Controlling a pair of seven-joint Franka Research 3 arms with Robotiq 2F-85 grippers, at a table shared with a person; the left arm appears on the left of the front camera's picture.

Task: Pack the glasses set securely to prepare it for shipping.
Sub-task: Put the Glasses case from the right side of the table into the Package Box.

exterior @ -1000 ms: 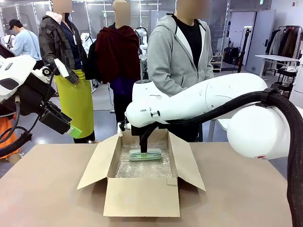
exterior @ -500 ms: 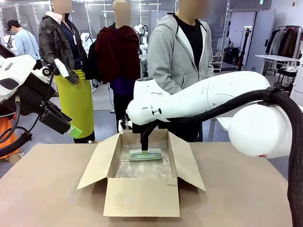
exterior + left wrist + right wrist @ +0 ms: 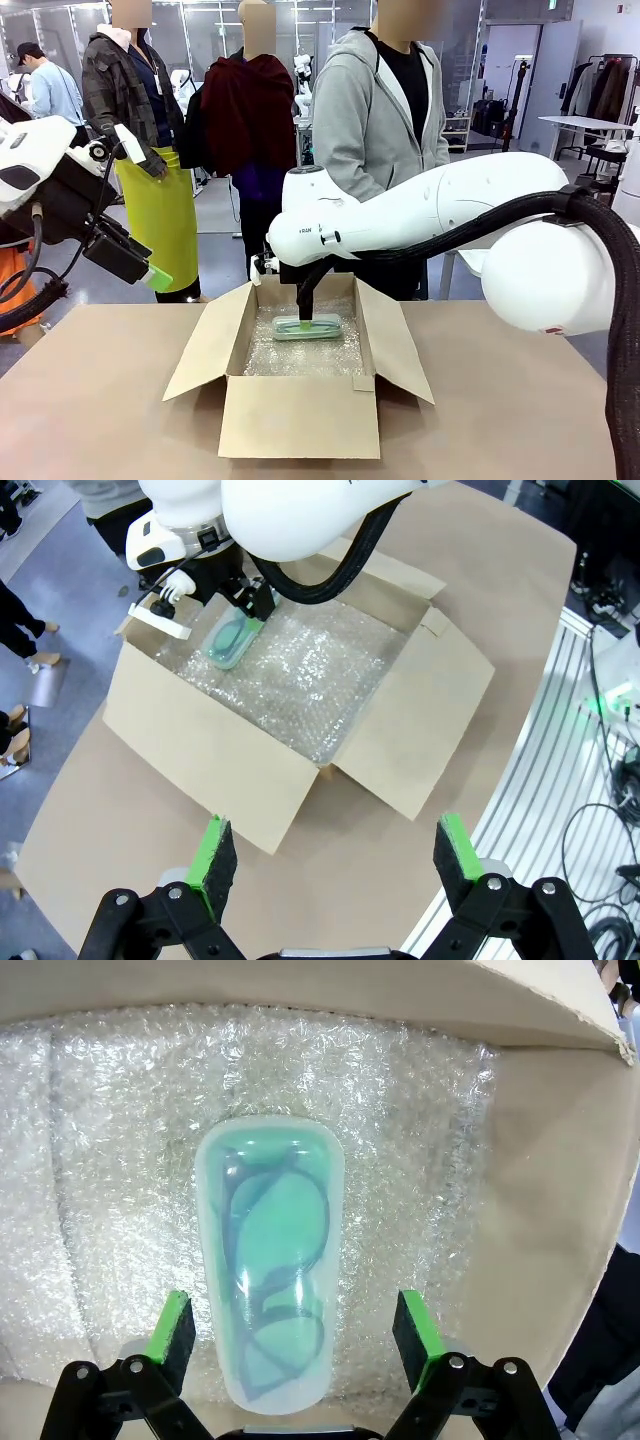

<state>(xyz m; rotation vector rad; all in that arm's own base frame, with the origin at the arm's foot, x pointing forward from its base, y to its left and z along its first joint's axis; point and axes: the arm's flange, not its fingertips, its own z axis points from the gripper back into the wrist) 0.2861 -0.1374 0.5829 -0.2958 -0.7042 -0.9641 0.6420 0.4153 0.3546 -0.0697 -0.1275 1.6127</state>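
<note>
the mint green case (image 3: 270, 1260) lies flat on bubble wrap (image 3: 100, 1160) inside the open cardboard box (image 3: 298, 415), toward the box's far side, in the middle of the surface (image 3: 90, 400). the right fingers (image 3: 176, 1325) are spread wide, one on each side of the case, with a gap on both sides. the left fingers (image 3: 214, 858) are spread apart too, holding nothing, raised at the left, well apart from the box. a person in a grey hoodie (image 3: 380, 120) stands at the far side.

Right arm (image 3: 420, 215): raised a touch, toward 12 o'clock.
Right hand (image 3: 304, 316): slightly higher above the mint case (image 3: 318, 328), fingers apart.
</note>
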